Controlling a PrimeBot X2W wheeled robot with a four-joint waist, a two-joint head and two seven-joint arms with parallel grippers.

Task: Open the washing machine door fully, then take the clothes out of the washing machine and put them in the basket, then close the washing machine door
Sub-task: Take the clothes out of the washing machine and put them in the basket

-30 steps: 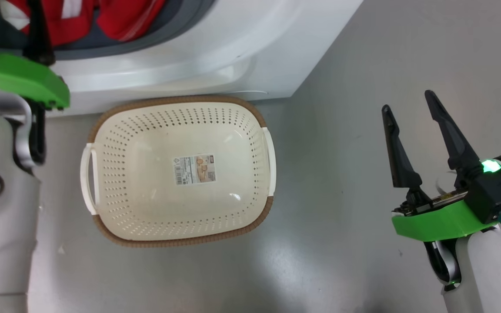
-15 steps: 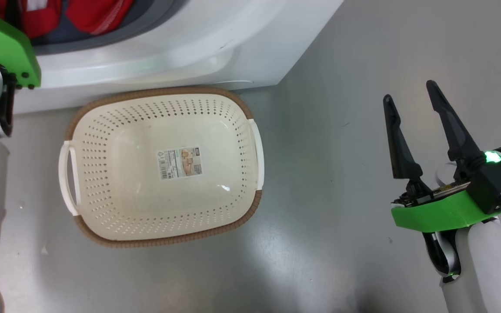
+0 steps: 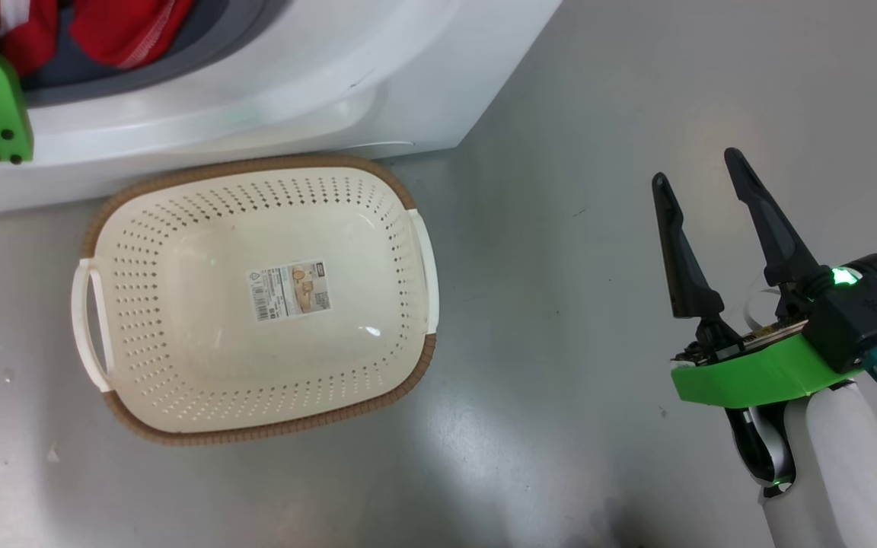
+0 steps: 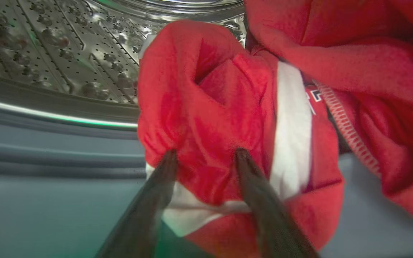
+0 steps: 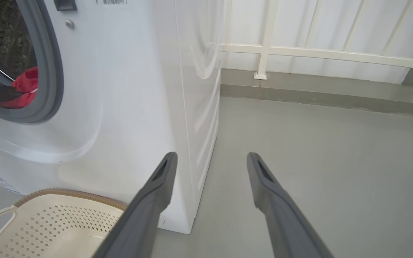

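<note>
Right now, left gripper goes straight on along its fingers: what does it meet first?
The bright red, white-striped fabric clothes; the open left gripper seems almost on them, depth unclear.

Clothes point(image 4: 221, 107) in washing machine point(image 3: 294, 84), basket point(image 3: 180, 365) before

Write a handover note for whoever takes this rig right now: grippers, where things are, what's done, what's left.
Left gripper: open, at the mouth of the washing machine, fingers straddling a fold of the red clothes; not closed on it yet.
Right gripper: open, empty, above the floor to the right of the basket.
Basket: empty, on the floor against the washer's front.
Clothes: all at the drum mouth, over the grey seal.
Done: door open enough to reach in.
Left: grip the clothes, move them to the basket, close the door.
</note>
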